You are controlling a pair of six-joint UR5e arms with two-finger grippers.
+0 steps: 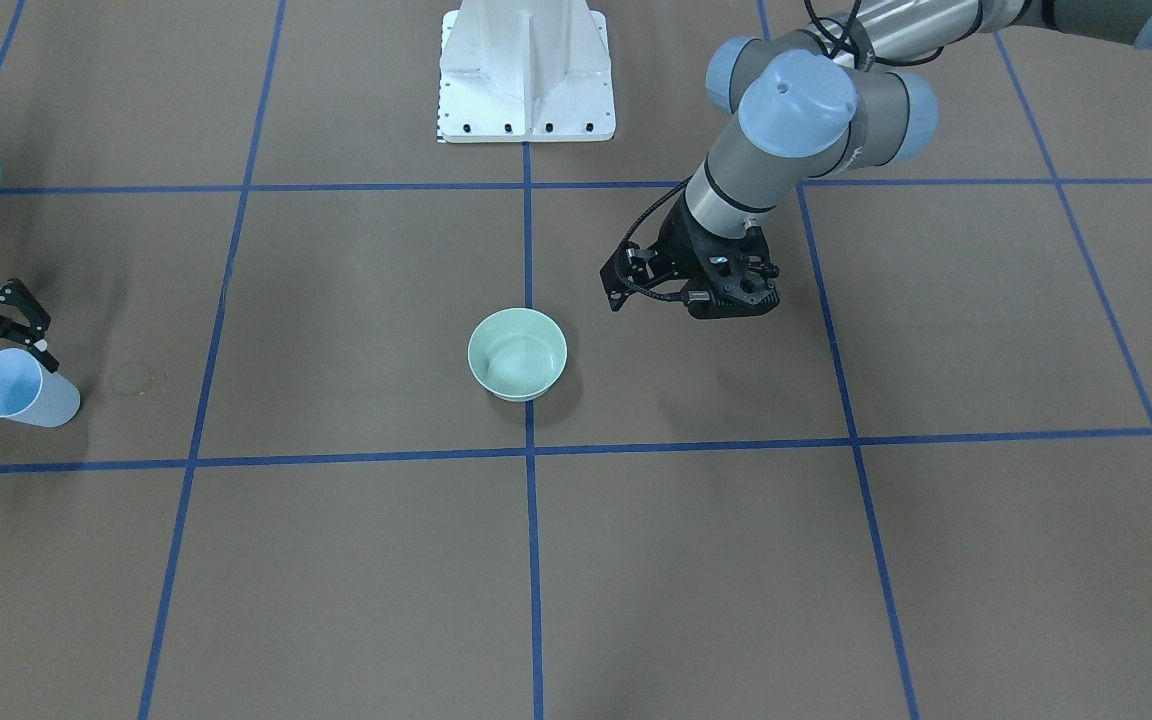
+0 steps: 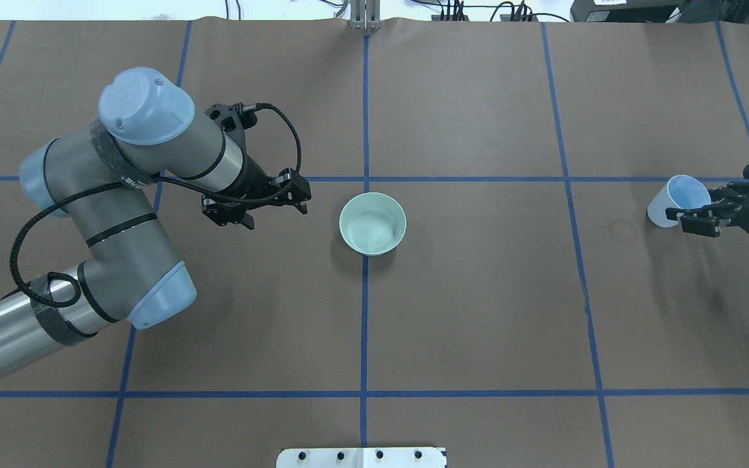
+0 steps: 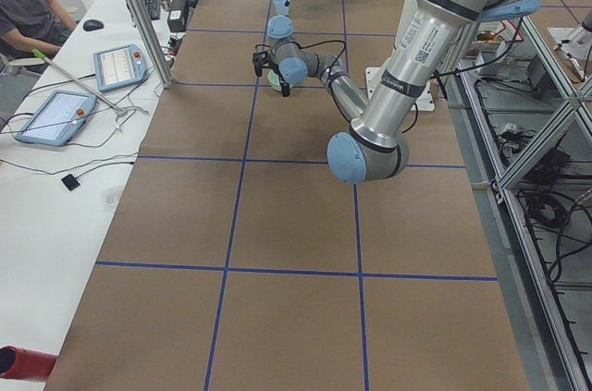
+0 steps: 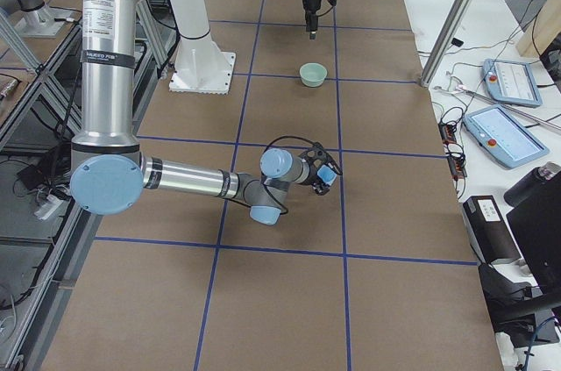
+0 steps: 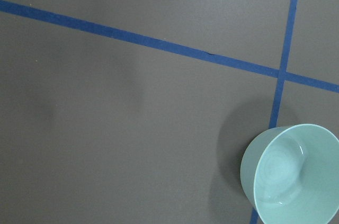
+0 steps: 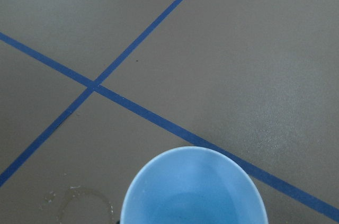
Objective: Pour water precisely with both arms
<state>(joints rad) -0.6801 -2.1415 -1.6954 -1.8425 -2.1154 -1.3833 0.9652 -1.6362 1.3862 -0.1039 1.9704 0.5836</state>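
Right gripper (image 2: 685,211) is closing on a tilted light-blue cup (image 2: 679,195) near the table's right edge, evidently clear of the mint bowl (image 2: 343,222) at table centre. No water shows in that bowl. Left gripper (image 2: 261,198) hovers beside it, probably to steady it; its fingers are wide open.

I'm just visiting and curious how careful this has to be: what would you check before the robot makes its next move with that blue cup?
1. Blue cup clamped in right jaws: not yet, still closing.
2. Cup above green bowl: not ok, far to the side.
3. Bowl upright: ok.
4. Left jaws apart from bowl: ok.
5. Water in cup: cannot tell.
6. Table dry: cannot tell, faint ring mark near cup.
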